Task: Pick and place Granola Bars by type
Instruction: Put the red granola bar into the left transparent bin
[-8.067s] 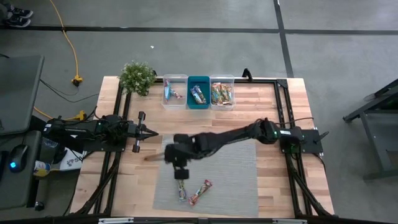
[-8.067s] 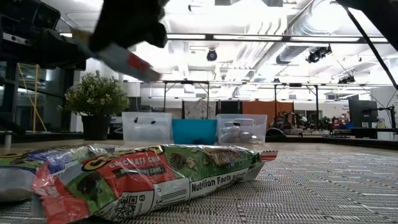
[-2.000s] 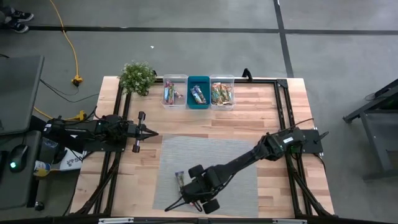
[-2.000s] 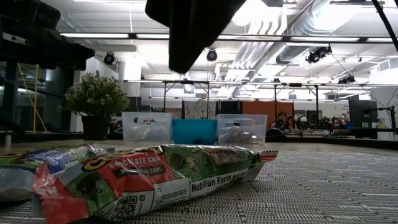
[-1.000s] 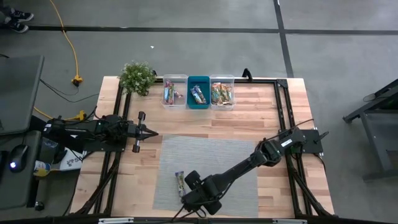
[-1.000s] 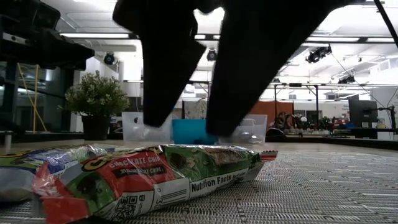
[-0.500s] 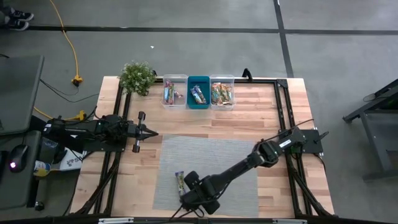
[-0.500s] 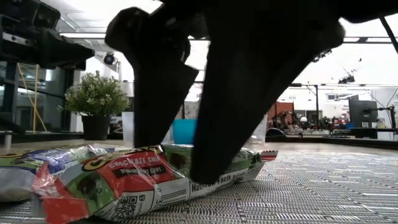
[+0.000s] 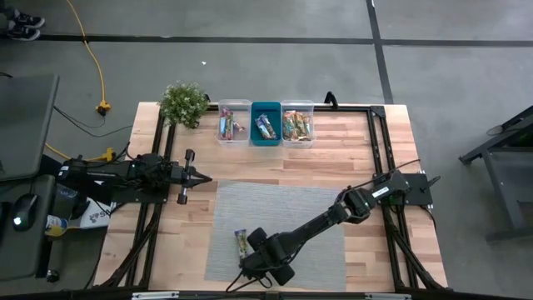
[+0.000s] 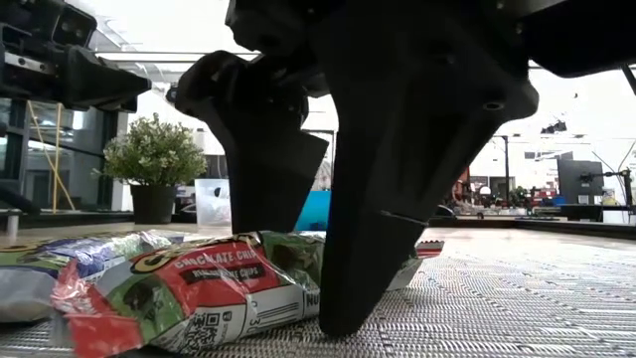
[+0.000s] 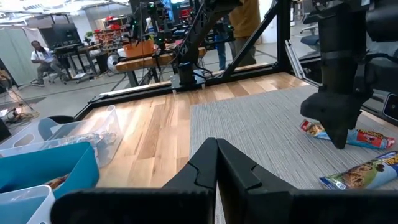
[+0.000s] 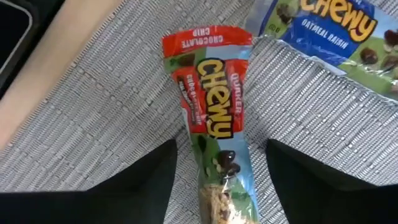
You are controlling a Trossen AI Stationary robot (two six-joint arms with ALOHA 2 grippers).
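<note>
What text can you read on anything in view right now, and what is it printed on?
"CHEWY" and "CHOCOLATE CHIP": red granola bar between the right gripper's open fingers.
"CHEWY" and "OATMEAL RAISIN": blue granola bar beside it.
"CHOCOLATE CHIP": red bar again, low view; "Nutrition Facts" is covered by a finger now.
Bars in the bins: too small to read.

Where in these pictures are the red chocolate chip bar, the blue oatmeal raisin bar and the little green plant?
red chocolate chip bar (image 12: pixel 211 118): right wrist view, on the yellow lettering at mid-wrapper.
blue oatmeal raisin bar (image 12: pixel 329 28): right wrist view, on the blue wrapper's printed face.
green plant (image 9: pixel 184 103): high view, on the middle of its leaves.
</note>
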